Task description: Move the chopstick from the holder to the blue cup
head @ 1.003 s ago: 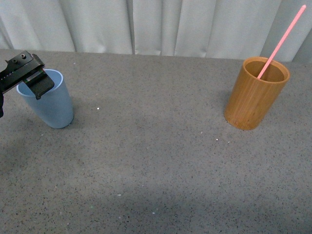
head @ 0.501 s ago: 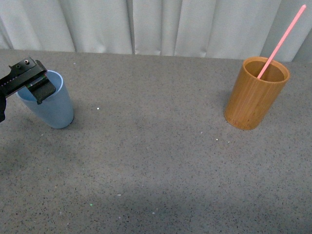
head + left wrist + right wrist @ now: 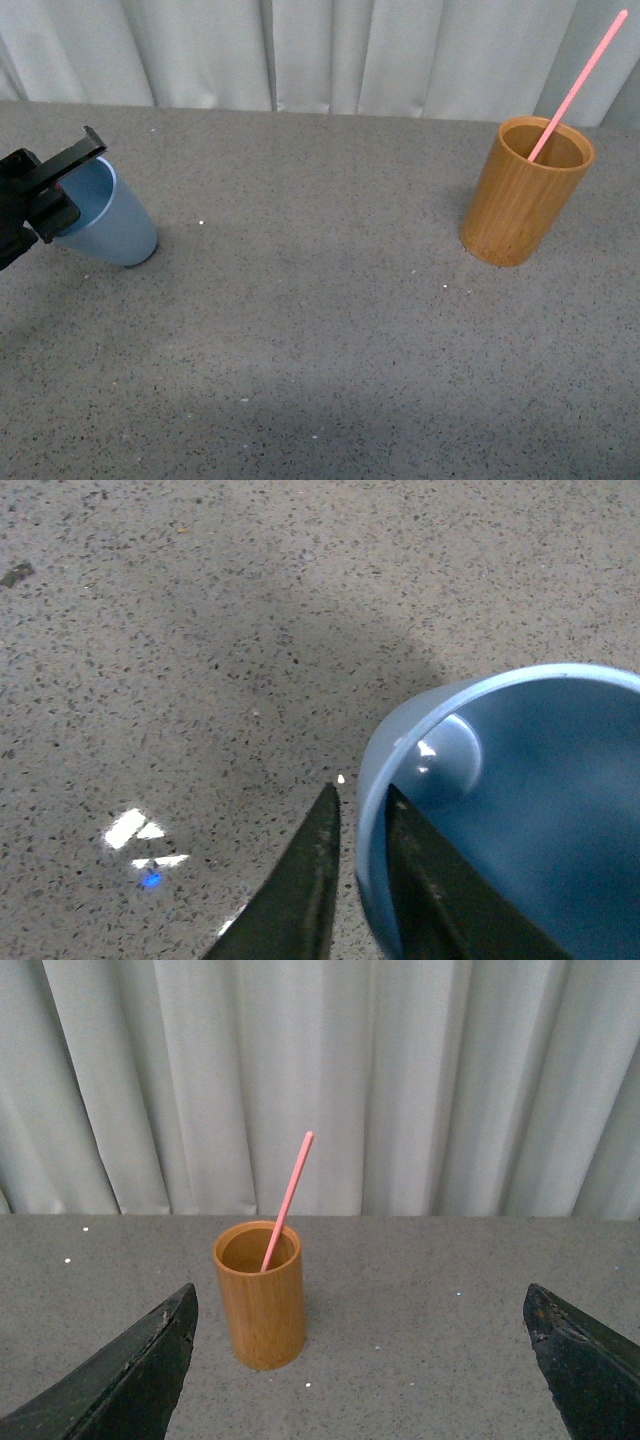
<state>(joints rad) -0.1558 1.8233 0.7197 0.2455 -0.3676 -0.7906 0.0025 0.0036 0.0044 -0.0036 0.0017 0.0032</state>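
The light blue cup (image 3: 115, 225) stands at the far left of the grey table, tipped toward the left. My left gripper (image 3: 62, 190) is shut on its rim, one finger inside and one outside; in the left wrist view the gripper (image 3: 360, 798) pinches the cup wall (image 3: 520, 780). The orange-brown holder (image 3: 522, 195) stands upright at the right with the pink chopstick (image 3: 580, 78) leaning out of it. The right wrist view shows the holder (image 3: 260, 1295) and chopstick (image 3: 288, 1198) ahead of my open right gripper (image 3: 360, 1315), well apart from it. The right gripper is out of the front view.
A white pleated curtain (image 3: 330, 50) hangs along the table's far edge. The grey speckled table surface (image 3: 320, 330) stretches between cup and holder.
The blue cup has tipped further to the left and its base has slid slightly right. My left gripper has closed further on the rim. Holder and chopstick have not moved.
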